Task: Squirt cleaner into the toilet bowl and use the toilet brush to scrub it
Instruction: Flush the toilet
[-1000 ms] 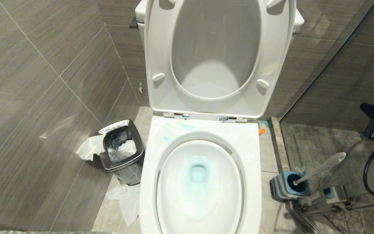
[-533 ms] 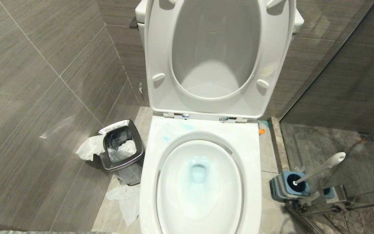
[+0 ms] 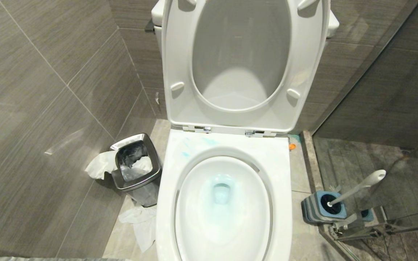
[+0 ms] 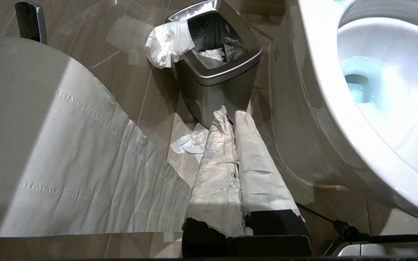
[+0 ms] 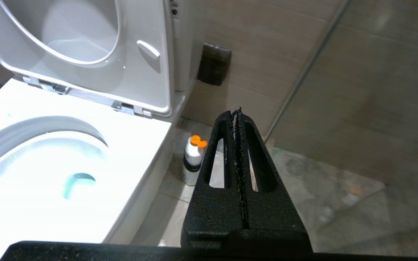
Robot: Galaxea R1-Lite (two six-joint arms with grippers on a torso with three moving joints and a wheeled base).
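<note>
Nearest me the left gripper [image 4: 230, 119] hangs low beside the near-left flank of the toilet bowl [image 3: 165, 203], its paper-wrapped jaws pressed together on nothing, pointing at the waste bin [image 4: 216, 69] and the crumpled tissue [image 4: 189, 143] on the floor. A broad sheet of toilet paper [image 4: 67, 152] drapes just beside it; any swing of that arm could snag it and drag it across the wet rim.

The right gripper [image 5: 238, 119] sits on the near-right side of the bowl, jaws shut tight and empty. Turquoise cleaner [image 3: 221, 188] already tints the basin, with faint streaks [image 3: 194, 143] on the far-left rim, so I'd judge the squirting done and the scrub next. With jaws closed it cannot take anything; it must open first, or it will simply knock the handle aside.

Right of the bowl, on the floor, the toilet brush [image 3: 357, 188] leans in its blue holder [image 3: 319, 208], handle tilted up to the right, close by what looks like a glass partition, though I can't tell how close. A careless reach could tip the light holder over or strike the glass.

Farther back, the cleaner bottle [image 5: 193, 159] with its orange cap stands against the bowl's far-right corner, easily toppled
</note>
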